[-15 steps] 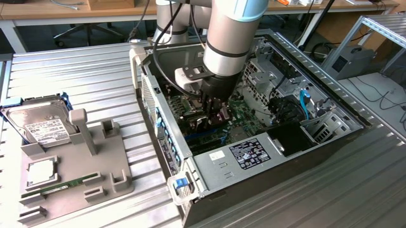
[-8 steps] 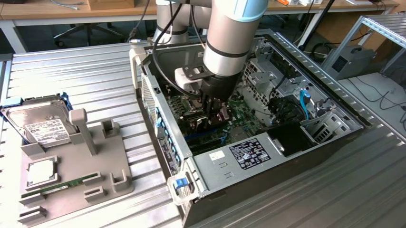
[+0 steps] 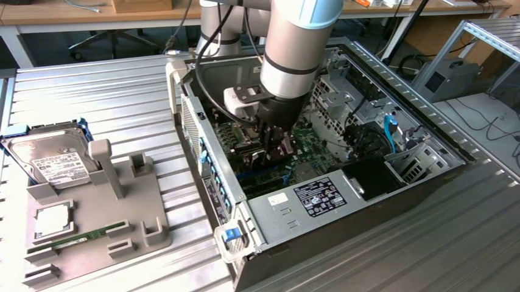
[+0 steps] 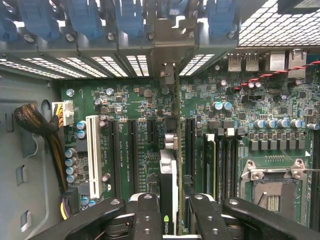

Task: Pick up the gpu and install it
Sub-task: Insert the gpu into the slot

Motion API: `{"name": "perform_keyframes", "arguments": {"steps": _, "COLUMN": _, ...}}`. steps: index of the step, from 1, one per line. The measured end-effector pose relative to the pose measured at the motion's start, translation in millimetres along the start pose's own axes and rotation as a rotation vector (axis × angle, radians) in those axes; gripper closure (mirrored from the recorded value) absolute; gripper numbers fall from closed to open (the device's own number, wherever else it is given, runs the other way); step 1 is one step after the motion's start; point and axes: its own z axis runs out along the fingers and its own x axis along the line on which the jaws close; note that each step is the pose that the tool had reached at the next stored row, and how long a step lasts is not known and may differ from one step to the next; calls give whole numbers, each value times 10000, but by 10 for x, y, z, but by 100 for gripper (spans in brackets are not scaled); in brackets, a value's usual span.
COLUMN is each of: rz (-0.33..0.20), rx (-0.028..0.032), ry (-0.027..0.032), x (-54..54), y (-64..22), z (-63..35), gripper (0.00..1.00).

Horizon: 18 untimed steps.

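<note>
The gpu (image 4: 169,170) appears edge-on in the wrist view, a thin card with a black and silver-grey shroud and a silver bracket end (image 4: 168,75) pointing at the case's rear slots. My gripper (image 4: 170,212) is shut on it, one black finger (image 4: 146,215) on each side. The card stands upright over the motherboard (image 4: 135,105), in line with a long black expansion slot. In the exterior view my gripper (image 3: 276,143) reaches down inside the open computer case (image 3: 325,207), low over the board, and the card is largely hidden behind its fingers.
Left of the case, a grey fixture tray (image 3: 150,210) holds a hard drive (image 3: 53,159), a CPU (image 3: 53,222) and a RAM stick (image 3: 85,236). Inside the case are a white slot (image 4: 93,155), an empty CPU socket (image 4: 270,187), a sleeved cable bundle (image 4: 37,122) and blue slot clips (image 4: 130,17).
</note>
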Motion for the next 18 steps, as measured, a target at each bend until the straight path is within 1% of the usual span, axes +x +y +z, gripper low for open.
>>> {"name": "perform_keyframes", "arguments": {"steps": 15, "rz": 5, "rx": 0, "ry": 0, "x": 0, "y": 1, "z": 10, "gripper": 73}}
{"name": "perform_keyframes", "arguments": {"steps": 18, "rz": 4, "rx": 0, "ry": -1, "x": 0, "y": 1, "z": 24, "gripper": 73}}
